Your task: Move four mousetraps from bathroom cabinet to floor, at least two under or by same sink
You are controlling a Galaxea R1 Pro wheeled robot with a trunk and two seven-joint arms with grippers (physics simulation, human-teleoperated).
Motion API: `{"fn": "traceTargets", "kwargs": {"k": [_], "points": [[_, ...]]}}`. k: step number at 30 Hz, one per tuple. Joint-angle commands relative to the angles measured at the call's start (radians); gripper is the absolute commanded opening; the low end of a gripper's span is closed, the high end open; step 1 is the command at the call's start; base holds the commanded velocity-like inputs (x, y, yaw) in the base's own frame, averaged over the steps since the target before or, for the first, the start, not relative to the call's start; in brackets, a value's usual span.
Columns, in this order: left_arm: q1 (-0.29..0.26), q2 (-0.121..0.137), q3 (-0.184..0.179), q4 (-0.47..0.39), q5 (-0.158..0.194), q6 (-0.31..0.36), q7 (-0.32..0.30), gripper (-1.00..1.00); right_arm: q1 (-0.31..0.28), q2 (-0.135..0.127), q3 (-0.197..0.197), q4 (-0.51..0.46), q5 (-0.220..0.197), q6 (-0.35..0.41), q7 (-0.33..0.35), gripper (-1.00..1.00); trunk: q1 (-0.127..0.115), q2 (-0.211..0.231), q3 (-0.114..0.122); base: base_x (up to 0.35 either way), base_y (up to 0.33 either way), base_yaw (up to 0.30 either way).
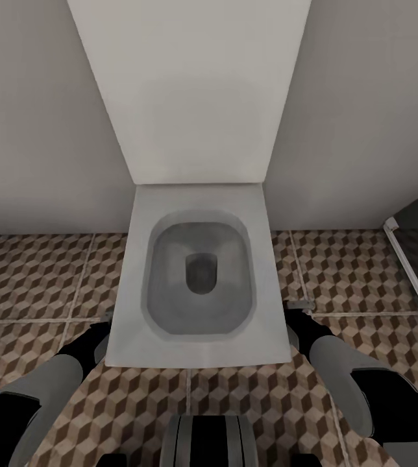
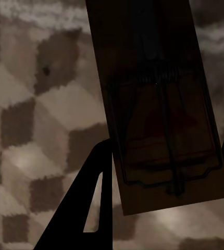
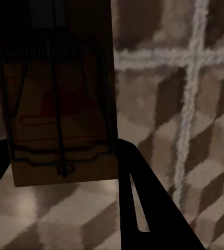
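My left pincer was clamped on a flat dark-brown wooden mousetrap with thin wire parts; my right pincer gripped a second such mousetrap. Both hung over the brown-and-cream cube-patterned tiled floor, flanking the white square-edged toilet, its grey bowl bare.

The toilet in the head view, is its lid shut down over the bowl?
No: the toilet lies open, its grey bowl in plain sight and the white lid raised against the wall.

White toilet on cube-patterned bathroom floor.
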Motion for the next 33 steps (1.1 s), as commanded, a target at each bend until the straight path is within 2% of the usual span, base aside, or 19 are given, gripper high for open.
{"fn": "traceTargets", "kwargs": {"k": [1,9,12,33], "points": [[0.0,0.001,-0.009,-0.003,0.007,0.006,0.01,-1.0,0.0,0.0,0.002,-0.002,-0.002,0.007,-0.002,-1.0,0.0,0.0,-0.001,0.0,0.0,0.0],[0.0,0.001,-0.008,-0.002,0.007,0.006,0.008,-1.0,0.0,0.0,0.002,-0.002,-0.002,0.006,-0.002,-1.0,0.0,0.0,-0.001,0.0,0.0,0.0],[0.0,0.001,-0.008,-0.002,0.007,0.006,0.008,-1.0,0.0,0.0,0.002,-0.002,-0.002,0.007,-0.002,-1.0,0.001,-0.001,-0.012,0.0,0.0,0.0],[0.0,-0.001,-0.011,-0.001,0.007,0.006,0.007,-1.0,0.0,0.003,0.003,-0.002,-0.002,0.005,-0.002,-1.0,0.001,-0.001,-0.012,0.0,0.0,0.0]]}}
